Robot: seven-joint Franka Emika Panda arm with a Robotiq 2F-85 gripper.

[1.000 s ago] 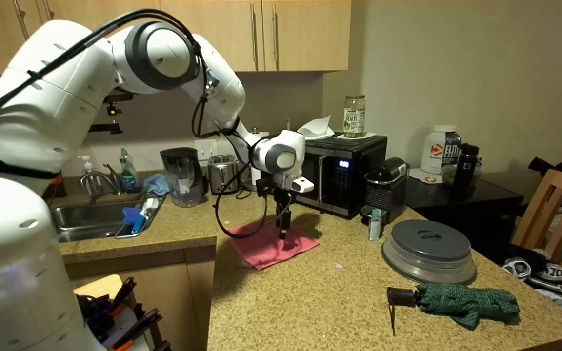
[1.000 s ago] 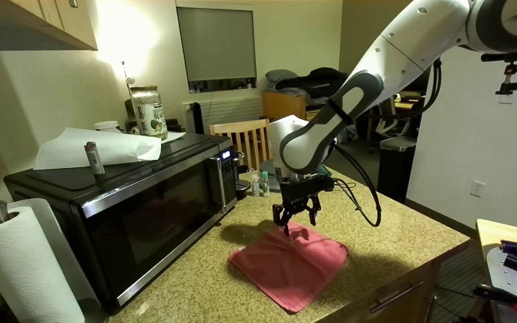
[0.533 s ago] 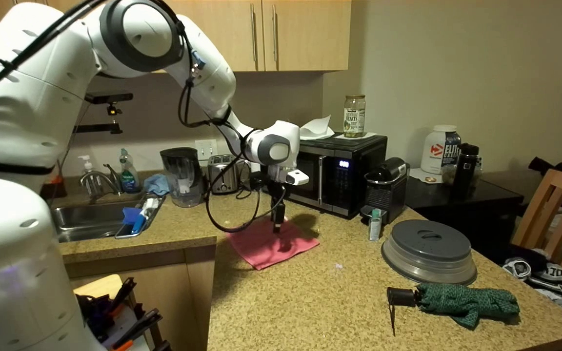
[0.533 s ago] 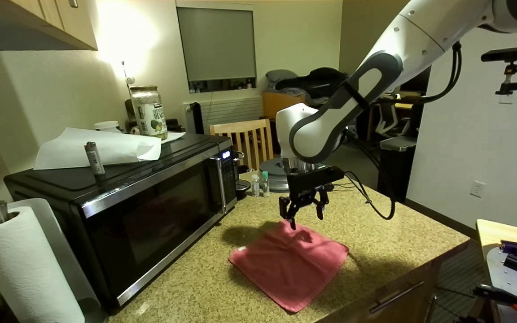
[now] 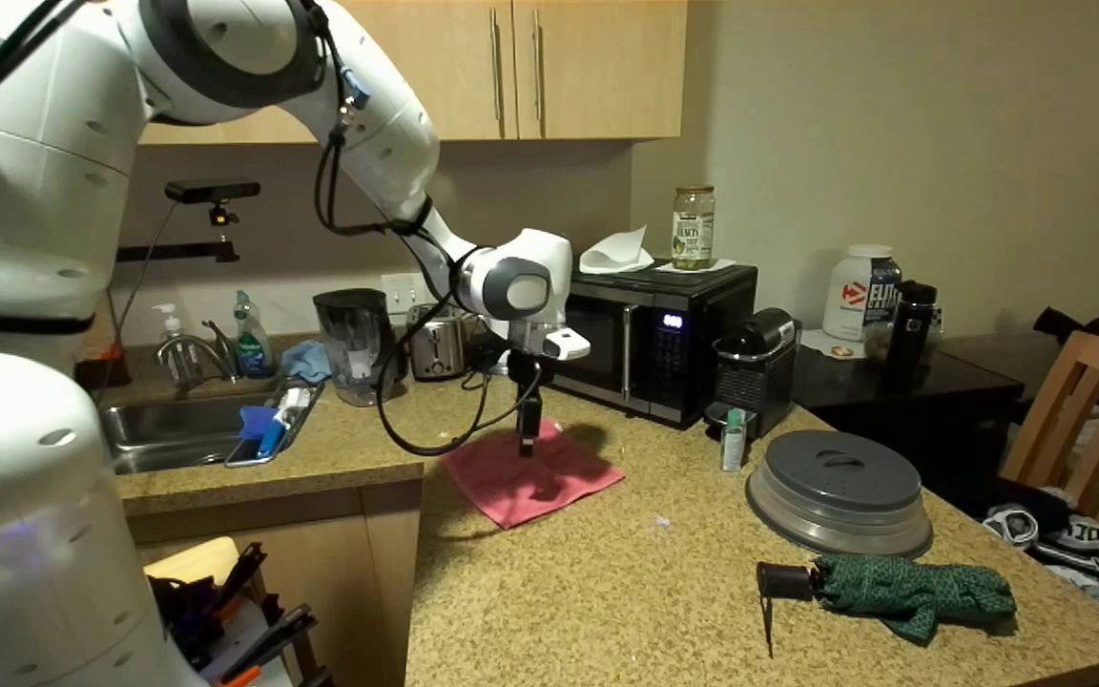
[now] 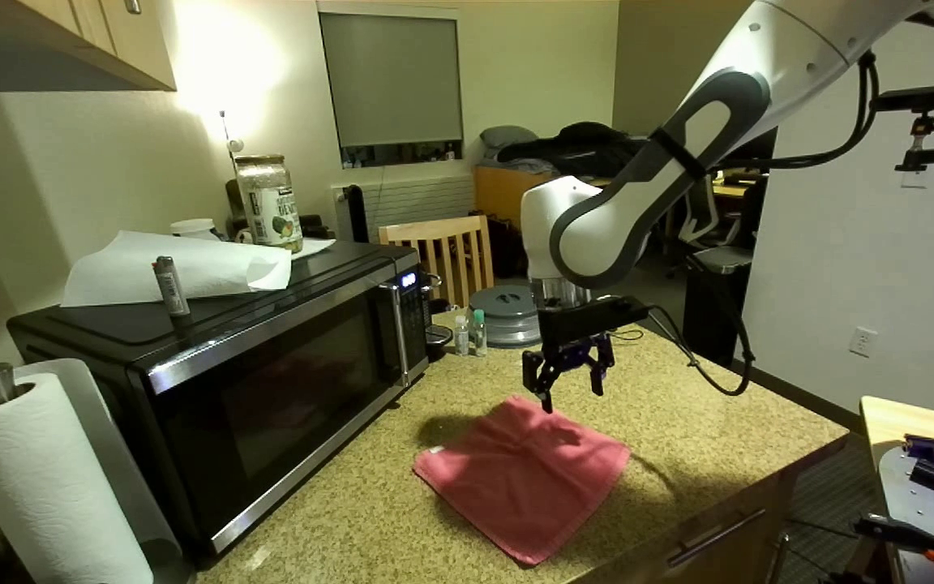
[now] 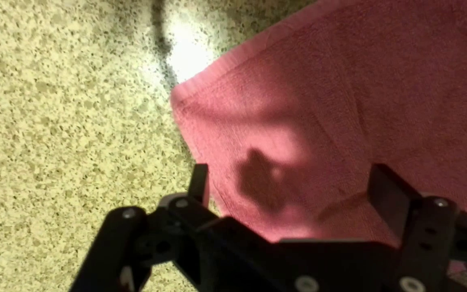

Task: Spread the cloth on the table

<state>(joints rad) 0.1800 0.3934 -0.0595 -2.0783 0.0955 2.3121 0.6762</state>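
The pink cloth [image 5: 502, 491] lies flat, spread out in a roughly square shape with slight wrinkles, on the speckled counter [image 5: 607, 601]. It shows in both exterior views [image 6: 524, 495], and a corner and hemmed edges fill much of the wrist view [image 7: 412, 81]. My gripper [image 6: 572, 397] is open and empty, pointing down above the cloth and apart from it. In the wrist view the gripper [image 7: 290, 178] has its fingers wide apart, with bare cloth and a shadow between them. The gripper [image 5: 528, 448] hides a little of the cloth in an exterior view.
A microwave [image 6: 289, 381] stands beside the cloth, with a paper towel roll [image 6: 45, 478] near it. Small bottles [image 5: 733, 441], a grey lidded cover [image 5: 840, 491] and a green folded umbrella [image 5: 912, 587] stand farther along the counter. A sink [image 5: 177, 434] is behind.
My open gripper has risen and shifted sideways over the cloth, to the left in an exterior view and to the right in the opposite-facing one. The cloth has not moved.
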